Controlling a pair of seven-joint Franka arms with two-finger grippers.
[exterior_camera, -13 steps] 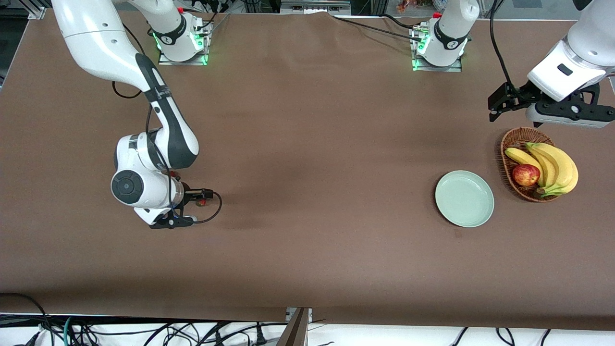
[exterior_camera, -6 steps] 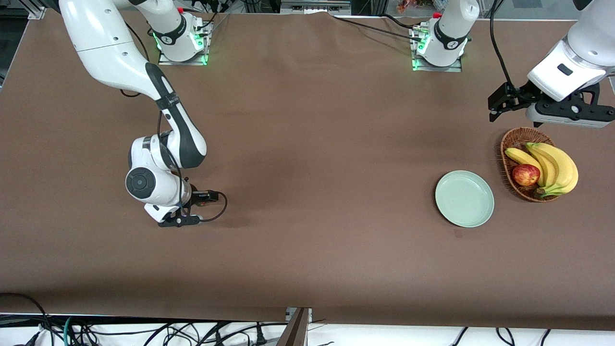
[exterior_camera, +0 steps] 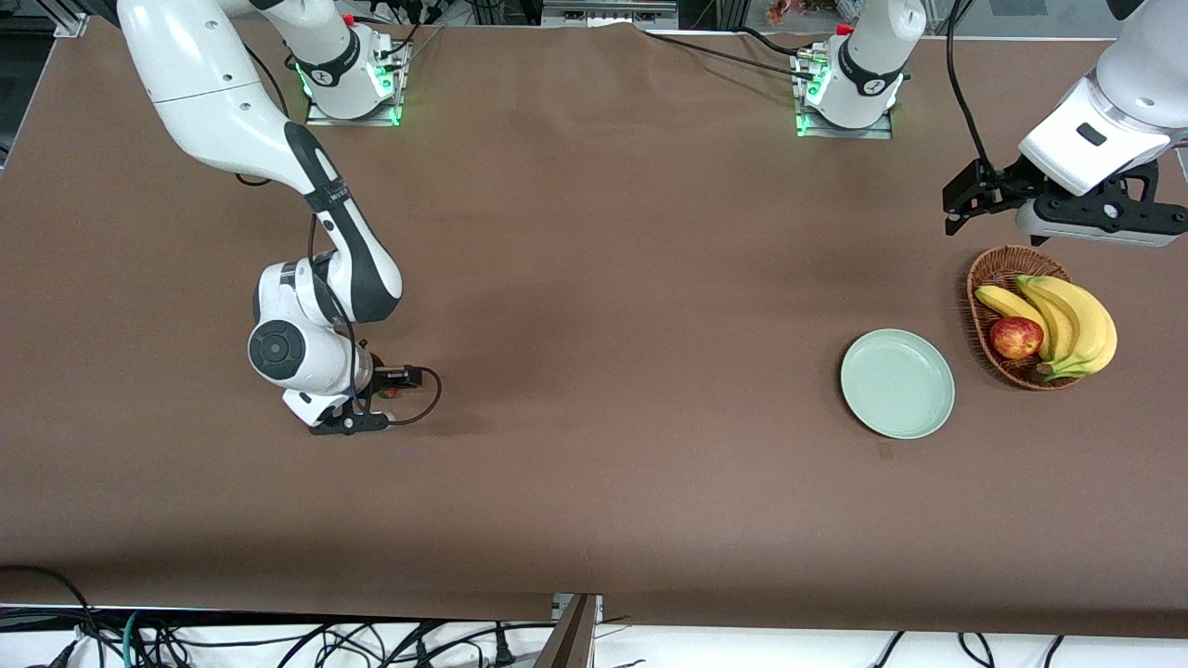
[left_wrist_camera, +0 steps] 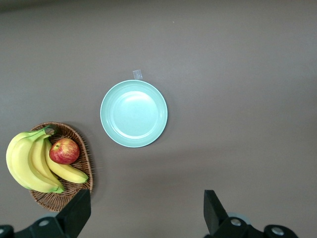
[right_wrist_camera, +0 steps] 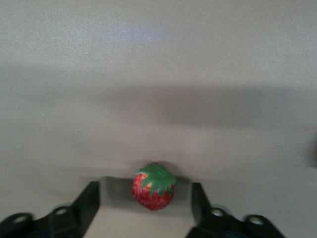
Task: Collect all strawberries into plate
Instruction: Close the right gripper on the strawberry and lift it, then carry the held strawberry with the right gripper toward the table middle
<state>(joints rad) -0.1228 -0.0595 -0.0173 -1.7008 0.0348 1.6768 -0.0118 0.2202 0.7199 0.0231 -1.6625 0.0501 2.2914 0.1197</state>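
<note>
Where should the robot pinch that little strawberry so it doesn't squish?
Probably around the strawberry's red middle, below the green leafy cap, coming straight down from above. It sits on the table between the right end effector's fingers, which flank its widest sides; a light squeeze seems safest.

From the front, my own right wrist hides nearly all of the small red strawberry with green leafy top (right_wrist_camera: pixel 153 189); other berries aren't visible.

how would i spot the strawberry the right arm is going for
Start at the brown table's right-arm end, far from the round pale mint-green plate. Low there, the right claw straddles a tiny red strawberry with a green leafy top, fingers apart. No other fruit is visible near it.
</note>
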